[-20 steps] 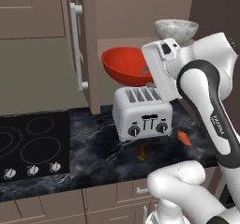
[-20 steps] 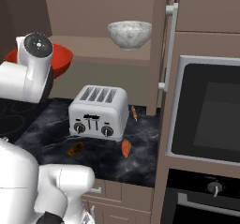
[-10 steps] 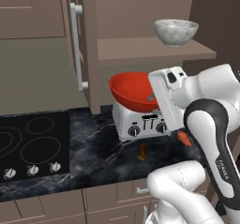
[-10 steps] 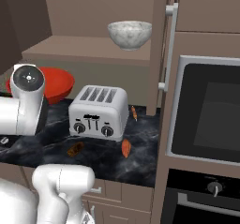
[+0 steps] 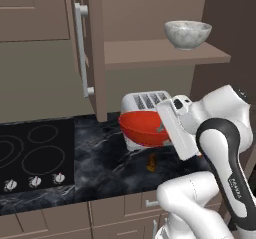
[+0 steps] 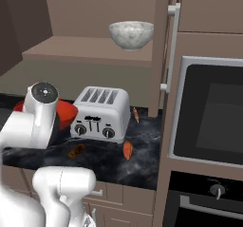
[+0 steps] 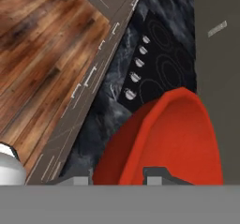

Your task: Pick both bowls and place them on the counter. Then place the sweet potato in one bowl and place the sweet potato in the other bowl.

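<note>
The claw (image 7: 117, 176) pinches the red bowl (image 5: 142, 128) by its rim, above the bench (image 5: 100, 158); the toaster (image 5: 145, 100) behind it is half hidden.

the arm bends low and leftward, its tool (image 7: 117, 175) clamped on the red bowl's (image 5: 142, 128) rim.

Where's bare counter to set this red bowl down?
Bare counter lies between the cooktop and the toaster, below the red bowl the gripper holds. Crowded: sweet potato pieces before the toaster.
</note>
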### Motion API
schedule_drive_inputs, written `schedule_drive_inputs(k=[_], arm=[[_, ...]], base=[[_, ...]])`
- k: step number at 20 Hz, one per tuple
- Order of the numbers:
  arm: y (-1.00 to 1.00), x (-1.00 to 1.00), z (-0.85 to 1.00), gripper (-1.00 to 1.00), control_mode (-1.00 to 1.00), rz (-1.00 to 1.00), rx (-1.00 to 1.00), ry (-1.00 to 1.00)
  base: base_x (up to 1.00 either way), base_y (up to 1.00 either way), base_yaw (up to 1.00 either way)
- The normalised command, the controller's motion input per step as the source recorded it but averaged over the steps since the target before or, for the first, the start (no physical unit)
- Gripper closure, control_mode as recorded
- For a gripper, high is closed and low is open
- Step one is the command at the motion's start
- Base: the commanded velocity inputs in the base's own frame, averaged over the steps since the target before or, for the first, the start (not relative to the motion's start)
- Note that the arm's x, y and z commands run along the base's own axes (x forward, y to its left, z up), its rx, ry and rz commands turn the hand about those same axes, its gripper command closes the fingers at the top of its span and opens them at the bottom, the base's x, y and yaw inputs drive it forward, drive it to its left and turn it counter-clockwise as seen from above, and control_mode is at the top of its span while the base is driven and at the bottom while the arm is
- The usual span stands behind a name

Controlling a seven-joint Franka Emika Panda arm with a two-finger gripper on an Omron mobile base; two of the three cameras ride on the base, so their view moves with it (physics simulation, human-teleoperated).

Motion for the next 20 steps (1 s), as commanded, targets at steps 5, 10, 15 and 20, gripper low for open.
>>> schedule_drive_inputs(k=[5,10,15,20], arm=[[0.09,0.14,-0.69,1.00,-1.00,0.01,0.14,0.08],[0.23,0.47,-0.63,1.00,-1.00,0.01,0.14,0.03],[0.39,0.52,-0.62,1.00,-1.00,0.05,0.02,0.00],[0.44,0.50,-0.50,1.00,-1.00,0.08,-0.04,0.00]], base=[[0.00,0.00,0.00],[0.00,0.00,0.00],[0.00,0.00,0.00],[0.00,0.00,0.00]])
